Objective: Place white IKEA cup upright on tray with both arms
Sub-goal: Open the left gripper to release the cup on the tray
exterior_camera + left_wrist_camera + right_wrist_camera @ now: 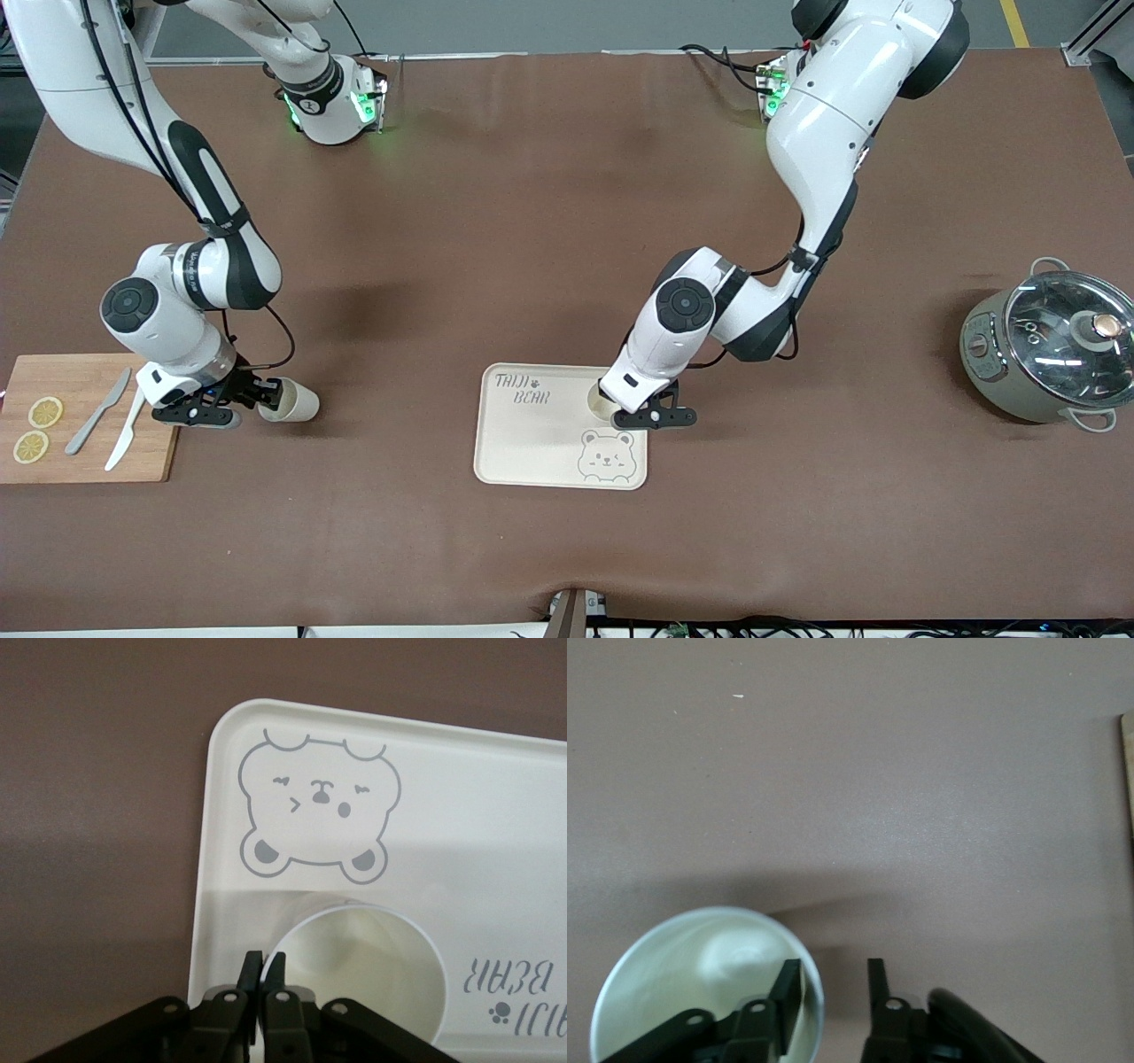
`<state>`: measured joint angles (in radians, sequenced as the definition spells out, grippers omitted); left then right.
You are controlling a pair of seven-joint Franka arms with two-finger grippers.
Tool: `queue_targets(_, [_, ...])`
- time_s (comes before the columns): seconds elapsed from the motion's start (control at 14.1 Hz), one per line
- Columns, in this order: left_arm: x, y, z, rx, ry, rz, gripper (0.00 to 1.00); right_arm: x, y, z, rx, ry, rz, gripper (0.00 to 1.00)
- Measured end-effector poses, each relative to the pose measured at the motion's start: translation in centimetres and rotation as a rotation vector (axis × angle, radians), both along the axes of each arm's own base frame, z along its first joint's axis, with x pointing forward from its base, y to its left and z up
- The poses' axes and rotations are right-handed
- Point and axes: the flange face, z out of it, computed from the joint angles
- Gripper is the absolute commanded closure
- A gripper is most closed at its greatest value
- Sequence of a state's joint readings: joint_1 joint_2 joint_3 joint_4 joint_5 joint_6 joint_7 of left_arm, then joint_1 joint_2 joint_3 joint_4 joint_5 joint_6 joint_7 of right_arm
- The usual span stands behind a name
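Right now two white cups are in play. One cup (603,403) stands upright on the cream tray (532,443), at the tray's edge toward the left arm's end of the tabletop (567,221), farther from the front camera than the bear drawing (606,455). The left gripper (663,416) is at that cup's rim, its jaws pressed together on the rim wall. The second cup (291,400) stands upright on the bare tabletop just beside the wooden cutting board (84,381). The right gripper (257,397) is at its mouth, with one finger (788,988) inside the cup and the other outside the rim, a gap between them. On the board lie two lemon slices (37,429) and two knives (111,421). A lidded pot (1050,350) sits toward the left arm's end
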<state>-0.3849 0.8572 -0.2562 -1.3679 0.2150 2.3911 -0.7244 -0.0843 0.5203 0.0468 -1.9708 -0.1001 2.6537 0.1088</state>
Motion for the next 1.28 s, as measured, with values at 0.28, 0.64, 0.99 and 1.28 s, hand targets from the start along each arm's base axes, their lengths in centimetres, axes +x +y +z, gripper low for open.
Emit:
queue_targets(0.28, [-0.1,0.0,-0.4,0.003,0.002,-0.001,0.47,0.0,0.1,0.0,0.001,0.0,0.002,0.84])
queue_targets(0.64, [-0.1,-0.2,-0.6,0.003,-0.005,-0.004,0.34,0.3,1.0,0.6,0.005,-0.01,0.015,1.0])
queue_targets(0.99, [0.0,-0.3,-0.3,-0.001,-0.012,-0.003,0.33,0.3,1.1,0.7,0.005,-0.011,0.016,1.0])
queue_targets(1.28, [0.4,-0.3,0.4,-0.007,-0.024,-0.001,0.31,0.3,1.1,0.7,0.005,-0.012,0.016,1.0])
